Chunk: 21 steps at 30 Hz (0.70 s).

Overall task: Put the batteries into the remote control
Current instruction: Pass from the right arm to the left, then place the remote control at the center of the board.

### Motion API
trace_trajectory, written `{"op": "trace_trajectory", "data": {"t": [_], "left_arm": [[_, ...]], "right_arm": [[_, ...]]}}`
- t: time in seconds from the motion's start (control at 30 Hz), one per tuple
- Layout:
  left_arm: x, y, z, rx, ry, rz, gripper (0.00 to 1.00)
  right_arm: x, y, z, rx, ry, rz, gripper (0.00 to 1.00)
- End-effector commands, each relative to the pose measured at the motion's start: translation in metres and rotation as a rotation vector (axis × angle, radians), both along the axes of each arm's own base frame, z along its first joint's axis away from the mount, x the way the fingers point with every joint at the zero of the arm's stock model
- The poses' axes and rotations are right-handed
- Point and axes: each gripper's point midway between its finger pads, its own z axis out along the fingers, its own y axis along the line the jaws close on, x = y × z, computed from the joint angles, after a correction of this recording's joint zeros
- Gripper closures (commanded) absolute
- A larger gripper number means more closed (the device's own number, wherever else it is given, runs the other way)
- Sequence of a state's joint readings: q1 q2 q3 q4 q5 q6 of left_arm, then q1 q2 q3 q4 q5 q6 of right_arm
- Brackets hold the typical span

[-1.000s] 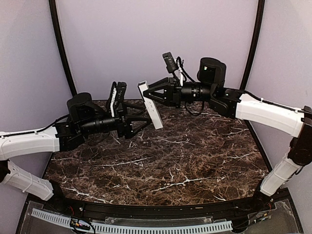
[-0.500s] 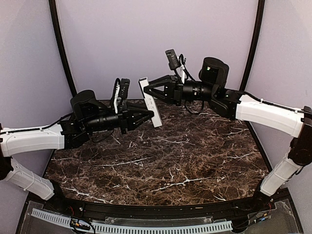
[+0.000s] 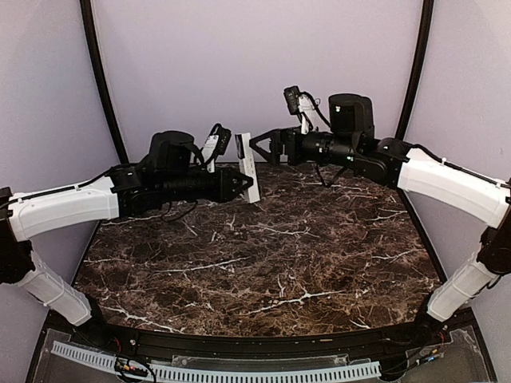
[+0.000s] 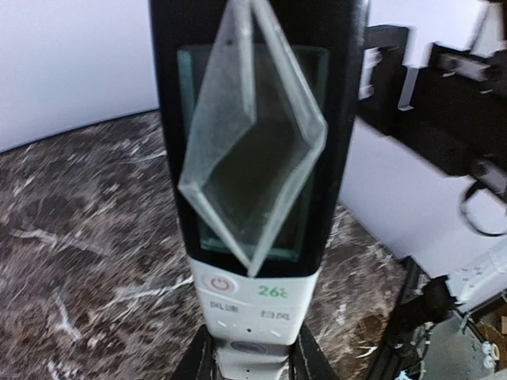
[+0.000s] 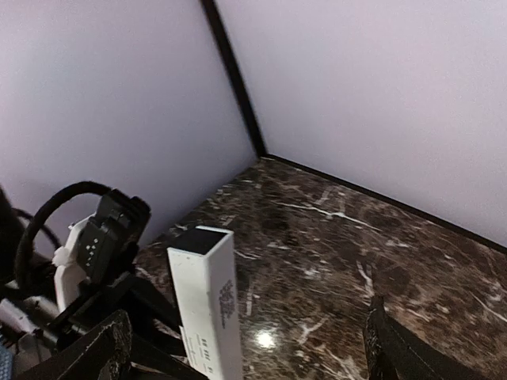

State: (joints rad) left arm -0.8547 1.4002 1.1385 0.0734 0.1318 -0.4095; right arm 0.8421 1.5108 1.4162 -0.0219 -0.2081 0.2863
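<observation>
The remote [image 3: 248,167] hangs tilted in the air over the brown marbled table [image 3: 279,263]. The left gripper [image 3: 239,186] is clamped near its lower end (the dark screen and red power button face that wrist camera). The right gripper [image 3: 257,148] stands wide open just beside the remote's top, not touching it. Lilac walls [image 3: 255,64] close off the back.

Around me: pale lilac walls [image 3: 239,64], black corner posts [image 3: 101,80] | below me: dark brown marble table [image 3: 279,263], white-veined | light: one bright glare on it.
</observation>
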Motion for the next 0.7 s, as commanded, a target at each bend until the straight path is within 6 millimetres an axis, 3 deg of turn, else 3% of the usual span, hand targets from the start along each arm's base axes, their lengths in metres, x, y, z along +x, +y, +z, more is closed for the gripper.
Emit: {"op": "trace_trajectory", "data": {"t": [0.0, 0.1, 0.23, 0.37, 0.67], "left_arm": [[0.015, 0.057, -0.115, 0.424, 0.328, 0.286, 1.0], [0.012, 0.068, -0.161, 0.521, 0.471, 0.333, 1.0], [0.01, 0.073, -0.198, 0.548, 0.576, 0.362, 1.0], [0.012, 0.083, -0.226, 0.612, 0.637, 0.388, 1.0], [0.01, 0.096, -0.273, 0.713, 0.801, 0.414, 1.0]], "right_arm": [[0.055, -0.081, -0.075, -0.366, 0.133, -0.505, 0.01], [0.053, -0.097, -0.105, -0.466, 0.189, -0.555, 0.01], [0.049, -0.111, -0.132, -0.513, 0.26, -0.59, 0.01], [0.046, -0.122, -0.153, -0.558, 0.303, -0.613, 0.02], [0.042, -0.128, -0.169, -0.595, 0.331, -0.618, 0.01]]}}
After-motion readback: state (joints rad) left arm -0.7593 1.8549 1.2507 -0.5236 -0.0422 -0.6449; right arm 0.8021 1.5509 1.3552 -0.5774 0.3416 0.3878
